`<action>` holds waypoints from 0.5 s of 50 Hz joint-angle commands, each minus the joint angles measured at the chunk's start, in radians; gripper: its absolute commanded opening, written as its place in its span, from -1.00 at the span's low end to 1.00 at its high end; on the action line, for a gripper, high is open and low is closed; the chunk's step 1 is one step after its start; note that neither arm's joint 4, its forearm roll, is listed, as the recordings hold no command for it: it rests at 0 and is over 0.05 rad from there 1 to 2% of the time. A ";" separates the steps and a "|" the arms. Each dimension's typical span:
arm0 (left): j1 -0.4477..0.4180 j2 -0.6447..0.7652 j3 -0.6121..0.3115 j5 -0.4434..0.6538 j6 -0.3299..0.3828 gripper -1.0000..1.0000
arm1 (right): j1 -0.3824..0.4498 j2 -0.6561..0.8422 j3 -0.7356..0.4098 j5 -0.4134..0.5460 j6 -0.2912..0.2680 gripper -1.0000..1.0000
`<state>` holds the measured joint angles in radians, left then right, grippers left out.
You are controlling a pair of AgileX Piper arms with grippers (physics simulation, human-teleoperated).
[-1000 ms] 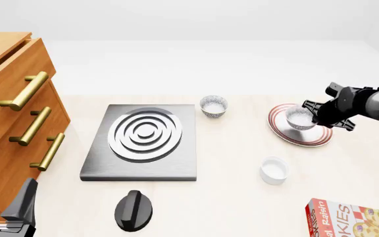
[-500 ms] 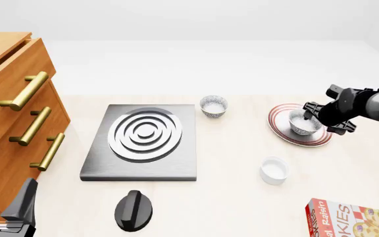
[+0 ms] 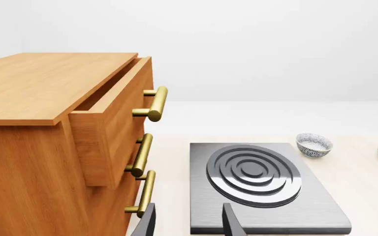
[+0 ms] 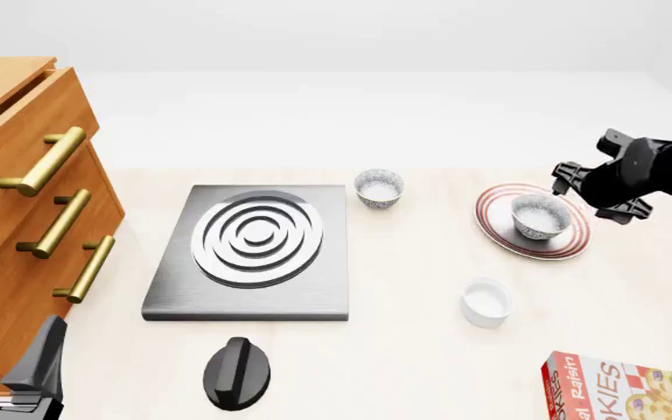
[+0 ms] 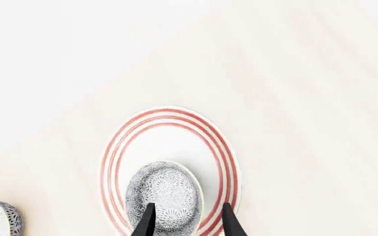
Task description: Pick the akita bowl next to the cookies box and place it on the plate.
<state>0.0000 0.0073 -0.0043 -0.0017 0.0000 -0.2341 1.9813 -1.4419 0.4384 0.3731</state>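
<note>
The akita bowl [image 4: 539, 216] stands upright on the plate [image 4: 493, 220], right of the stove. My right gripper [image 4: 594, 193] hovers just right of and above it, open, holding nothing. In the right wrist view the speckled bowl [image 5: 164, 192] rests on the red-ringed plate [image 5: 169, 116], and the open gripper [image 5: 186, 223] has one finger over the bowl's rim and the other over the plate. The cookies box [image 4: 626, 390] lies at the near right corner. My left gripper [image 4: 11, 365] sits open and empty at the near left, beside the drawers.
A look-alike speckled bowl [image 4: 378, 187] stands just right of the stove's back right corner. A plain white cup [image 4: 486, 301] sits between the plate and the box. A black knob [image 4: 237, 372] lies near the front. A wooden drawer cabinet [image 4: 21, 201] fills the left side.
My right gripper has opened, left the bowl on the plate and drawn back up and to the right. The left arm has not moved.
</note>
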 commanded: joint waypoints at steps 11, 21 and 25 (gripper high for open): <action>0.000 0.000 0.000 0.000 0.000 1.00 | -0.042 -0.243 -0.012 0.098 -0.044 1.00; 0.000 0.000 0.000 0.000 0.000 1.00 | -0.032 -0.425 0.082 0.068 -0.041 1.00; 0.000 0.000 0.000 0.000 0.000 1.00 | -0.067 -0.553 0.112 0.053 -0.073 1.00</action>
<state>0.0000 0.0073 -0.0043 -0.0017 0.0000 -0.2712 1.6318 -1.3894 0.5057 0.3302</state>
